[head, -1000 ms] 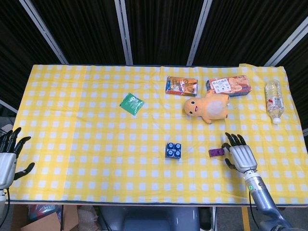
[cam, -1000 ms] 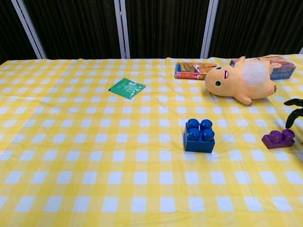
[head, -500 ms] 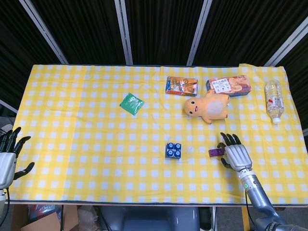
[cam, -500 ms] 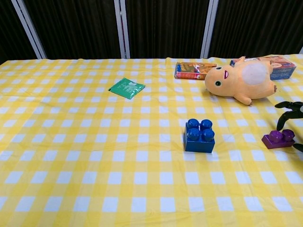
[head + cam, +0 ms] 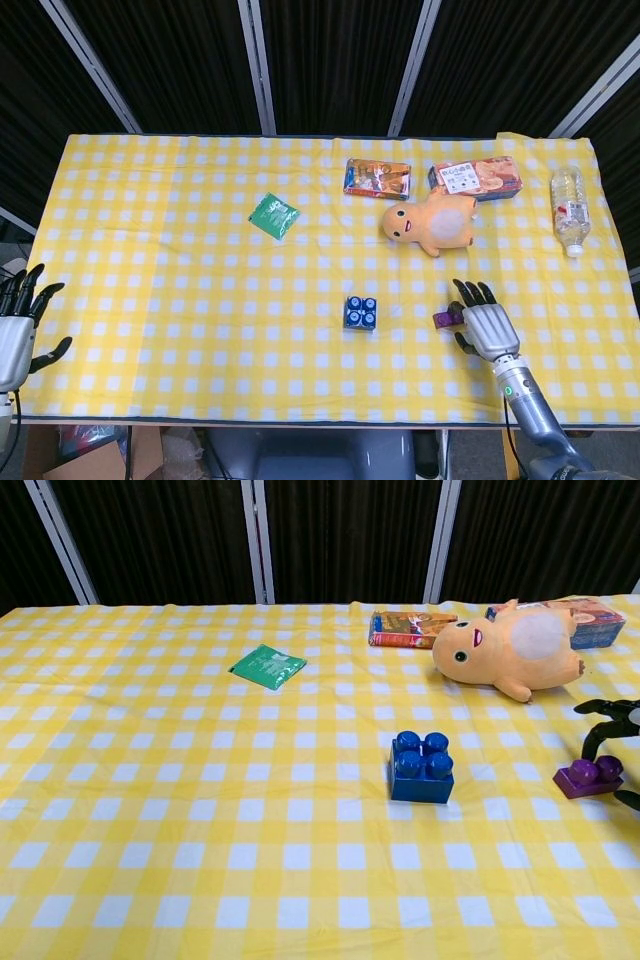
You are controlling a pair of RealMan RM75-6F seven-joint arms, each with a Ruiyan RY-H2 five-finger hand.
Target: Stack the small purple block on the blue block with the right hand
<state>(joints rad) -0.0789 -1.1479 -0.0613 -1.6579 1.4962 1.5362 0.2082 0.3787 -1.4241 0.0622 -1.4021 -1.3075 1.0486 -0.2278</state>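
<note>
The small purple block (image 5: 588, 777) lies on the yellow checked cloth at the right, its left end showing in the head view (image 5: 442, 320). The blue block (image 5: 360, 312) stands upright in the middle, studs up (image 5: 421, 767). My right hand (image 5: 483, 325) is down around the purple block's right end with fingers spread and pointing away from me; only dark fingertips (image 5: 600, 730) show at the chest view's right edge. Nothing is gripped. My left hand (image 5: 18, 335) hangs open beyond the table's left front corner.
An orange plush toy (image 5: 432, 223) lies behind the purple block. Two snack packs (image 5: 377, 178) (image 5: 476, 177) sit at the back, a plastic bottle (image 5: 568, 207) at the far right, and a green sachet (image 5: 273, 214) left of centre.
My right hand has slid left and slightly toward me, coming around the purple block's right end. Both blocks and the left hand stayed put.
</note>
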